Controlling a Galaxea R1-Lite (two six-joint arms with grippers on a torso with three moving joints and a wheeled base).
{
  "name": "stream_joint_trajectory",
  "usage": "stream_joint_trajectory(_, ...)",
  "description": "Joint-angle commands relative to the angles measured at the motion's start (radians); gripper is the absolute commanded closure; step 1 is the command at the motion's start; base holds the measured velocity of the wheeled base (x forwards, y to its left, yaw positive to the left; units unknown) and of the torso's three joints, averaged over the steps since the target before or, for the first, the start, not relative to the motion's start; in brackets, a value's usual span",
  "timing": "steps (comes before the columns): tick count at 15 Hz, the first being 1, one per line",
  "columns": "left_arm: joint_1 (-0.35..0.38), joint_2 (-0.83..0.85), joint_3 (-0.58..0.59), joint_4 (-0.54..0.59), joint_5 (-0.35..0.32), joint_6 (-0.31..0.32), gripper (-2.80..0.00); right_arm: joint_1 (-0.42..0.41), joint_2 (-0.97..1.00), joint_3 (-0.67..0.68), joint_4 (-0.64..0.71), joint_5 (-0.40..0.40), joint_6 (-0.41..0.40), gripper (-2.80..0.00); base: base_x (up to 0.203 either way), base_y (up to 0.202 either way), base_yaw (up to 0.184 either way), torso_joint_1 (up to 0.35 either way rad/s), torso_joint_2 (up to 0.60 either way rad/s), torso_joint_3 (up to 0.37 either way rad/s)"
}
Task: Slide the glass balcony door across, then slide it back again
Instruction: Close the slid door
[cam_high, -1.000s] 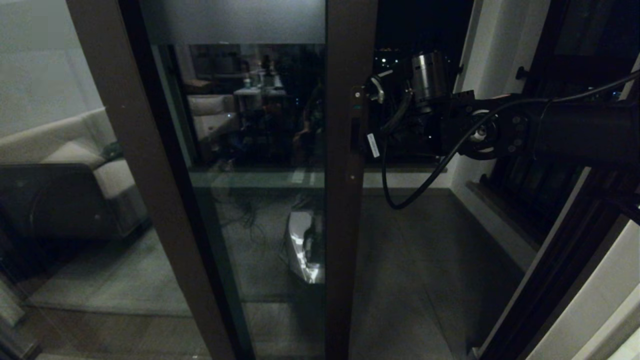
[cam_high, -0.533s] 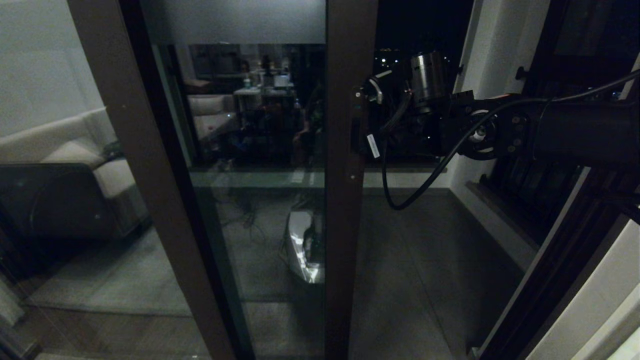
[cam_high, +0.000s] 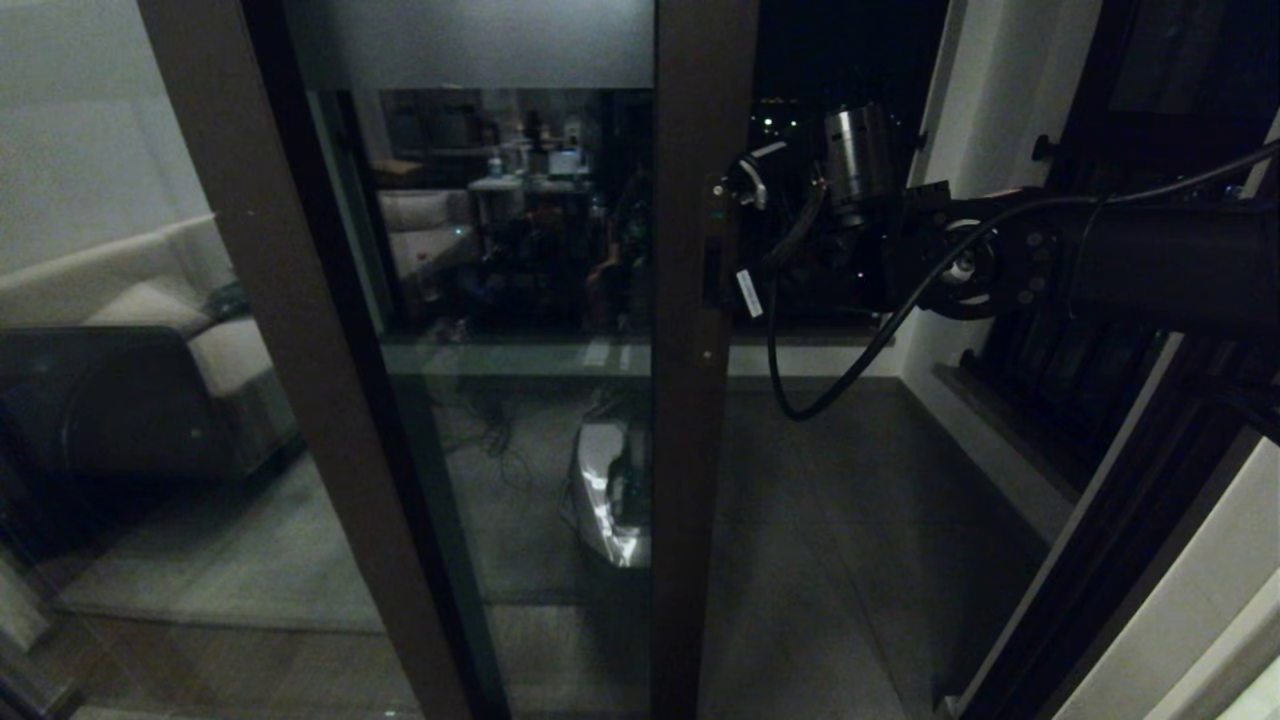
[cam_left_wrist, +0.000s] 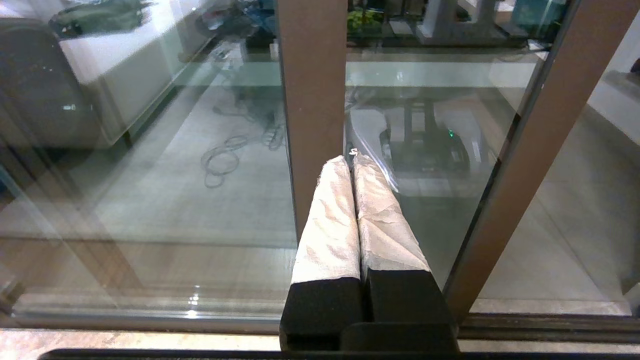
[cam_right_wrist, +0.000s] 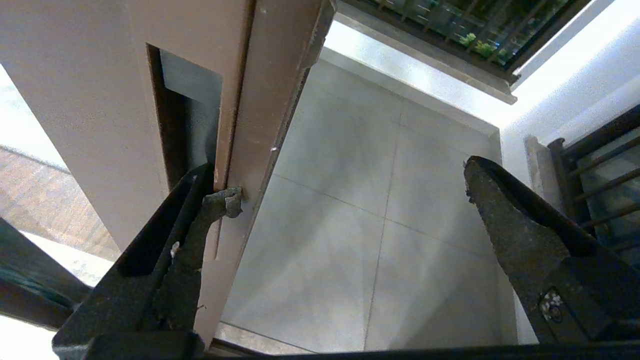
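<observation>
Right hand (cam_right_wrist: 350, 200) spread wide, one fingertip (cam_right_wrist: 222, 202) hooked at handle slot (cam_right_wrist: 187, 125) on stile of glass balcony door (cam_high: 700, 400), door partly open beside balcony floor (cam_high: 860, 520). Left hand (cam_left_wrist: 354, 159) pressed together, parked low. Risk: shallow fingertip hold slips out during pull, door stalls.

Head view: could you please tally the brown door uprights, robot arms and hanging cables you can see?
Brown uprights: 2 (glass balcony door stile, fixed post)
Robot arms: 1 (right arm, its end effector open at the stile's handle slot)
Hanging cables: 1 (black cable)
Total: 4
</observation>
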Motion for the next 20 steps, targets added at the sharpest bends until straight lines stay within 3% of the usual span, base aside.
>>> stream_joint_trajectory(1, 0.000, 0.001, 0.002, 0.000, 0.000, 0.002, 0.00, -0.011, -0.002, 0.000, 0.002, -0.005, -0.003, -2.80, 0.000, 0.000, 0.000, 0.000, 0.00, 0.000)
stream_joint_trajectory(20, 0.000, 0.001, 0.002, 0.000, 0.000, 0.000, 0.00, -0.035, 0.001, 0.005, 0.002, -0.003, -0.019, -2.80, 0.000, 0.000, 0.000, 0.000, 0.00, 0.000)
